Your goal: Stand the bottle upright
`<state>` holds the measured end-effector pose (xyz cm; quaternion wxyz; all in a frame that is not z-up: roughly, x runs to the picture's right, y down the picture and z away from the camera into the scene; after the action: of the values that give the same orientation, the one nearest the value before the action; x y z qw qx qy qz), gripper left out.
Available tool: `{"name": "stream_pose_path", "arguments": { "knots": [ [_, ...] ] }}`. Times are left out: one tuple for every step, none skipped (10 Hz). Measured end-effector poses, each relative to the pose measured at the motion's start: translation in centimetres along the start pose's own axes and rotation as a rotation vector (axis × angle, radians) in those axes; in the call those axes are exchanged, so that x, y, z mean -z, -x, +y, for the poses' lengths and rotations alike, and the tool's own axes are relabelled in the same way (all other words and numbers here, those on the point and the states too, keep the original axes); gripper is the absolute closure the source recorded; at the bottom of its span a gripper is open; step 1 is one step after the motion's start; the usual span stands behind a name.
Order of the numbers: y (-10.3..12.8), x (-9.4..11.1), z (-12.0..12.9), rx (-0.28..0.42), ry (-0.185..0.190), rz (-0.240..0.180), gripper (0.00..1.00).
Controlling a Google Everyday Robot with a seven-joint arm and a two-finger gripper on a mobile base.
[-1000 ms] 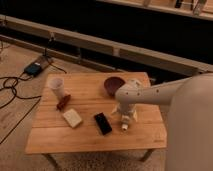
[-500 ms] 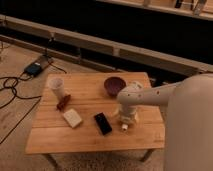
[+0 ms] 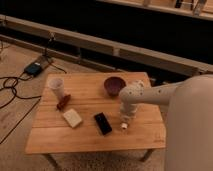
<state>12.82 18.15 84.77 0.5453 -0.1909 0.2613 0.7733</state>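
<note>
1. A white cup [image 3: 56,88] stands at the left end of the wooden table [image 3: 90,140], with a reddish-brown object [image 3: 63,102] just in front of it
2. A white rectangular block [image 3: 72,118] lies nearer the front edge
3. A black phone [image 3: 103,123] lies near the middle
4. A dark red bowl [image 3: 114,85] sits towards the back
5. The gripper [image 3: 125,120] points down at the bottle [image 3: 124,125], just right of the phone; whether its fingers grip it, I cannot tell

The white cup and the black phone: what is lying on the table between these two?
In the camera view, the white block lies between the white cup and the black phone. The tool is at the bottle, right of the phone.
</note>
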Motion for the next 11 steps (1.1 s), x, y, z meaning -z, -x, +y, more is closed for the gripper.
{"name": "stream_pose_path", "arguments": {
  "knots": [
    [0.1, 0.2, 0.0, -0.002, 0.004, 0.000, 0.86],
    [0.2, 0.5, 0.0, -0.005, 0.011, 0.002, 0.96],
    [0.2, 0.8, 0.0, -0.010, 0.020, 0.009, 1.00],
    [0.2, 1.5, 0.3, -0.019, 0.044, 0.023, 1.00],
    [0.3, 2.5, 0.6, -0.028, 0.069, 0.031, 1.00],
    [0.5, 3.9, 1.0, -0.038, 0.096, 0.038, 1.00],
    [0.7, 5.0, 1.2, -0.045, 0.109, 0.043, 1.00],
    [1.0, 6.6, 1.4, -0.065, 0.131, 0.050, 1.00],
    [1.0, 7.7, 1.6, -0.086, 0.147, 0.062, 1.00],
    [1.1, 8.4, 1.7, -0.105, 0.159, 0.075, 1.00],
    [1.0, 9.4, 1.9, -0.135, 0.178, 0.098, 1.00]
  ]
}}
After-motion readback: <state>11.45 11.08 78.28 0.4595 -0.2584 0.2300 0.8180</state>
